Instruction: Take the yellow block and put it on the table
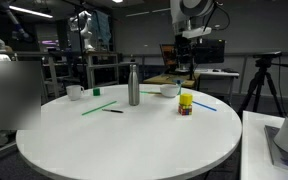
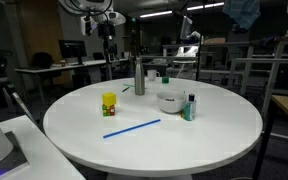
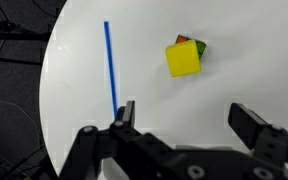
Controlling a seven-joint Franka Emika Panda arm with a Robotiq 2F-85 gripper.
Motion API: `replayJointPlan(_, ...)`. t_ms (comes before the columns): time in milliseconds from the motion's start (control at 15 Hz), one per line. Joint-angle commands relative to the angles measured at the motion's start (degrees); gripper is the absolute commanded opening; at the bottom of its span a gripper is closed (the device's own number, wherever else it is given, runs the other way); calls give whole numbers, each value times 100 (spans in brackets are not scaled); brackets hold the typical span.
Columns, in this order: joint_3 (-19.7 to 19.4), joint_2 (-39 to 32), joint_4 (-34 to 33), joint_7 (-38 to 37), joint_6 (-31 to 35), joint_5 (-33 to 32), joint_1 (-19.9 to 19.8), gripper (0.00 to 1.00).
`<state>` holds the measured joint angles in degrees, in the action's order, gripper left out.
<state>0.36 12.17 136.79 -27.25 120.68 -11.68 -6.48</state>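
In the wrist view the blue straw (image 3: 111, 65) lay straight on the white bench (image 3: 144, 90), close to its curved left edge. To the right of the straw, and well apart from it, sat the yellow block (image 3: 183, 58). It rested on top of the multicoloured cube (image 3: 197, 45), of which only a green and red corner showed. The hand (image 3: 189, 118) hung above the bench with its fingers (image 3: 248, 122) spread wide, holding nothing and clear of the block. In an exterior view a white cup (image 1: 74, 92), a tiny green block (image 1: 97, 91), the steel bottle (image 1: 134, 85) and a white bowl (image 1: 170, 90) stood toward the far edge. The yellow block on its cube stood just right of the bowl, toward the right edge.
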Motion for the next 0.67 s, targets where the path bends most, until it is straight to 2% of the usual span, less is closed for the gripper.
replayJointPlan(0, -95, -29, 235, 237, 444, -25, -9, 100)
replayJointPlan(333, -193, -80, 524, 613, 968, 179, 18, 100)
replayJointPlan(600, -294, -89, 793, 1206, 1316, 557, 64, 100)
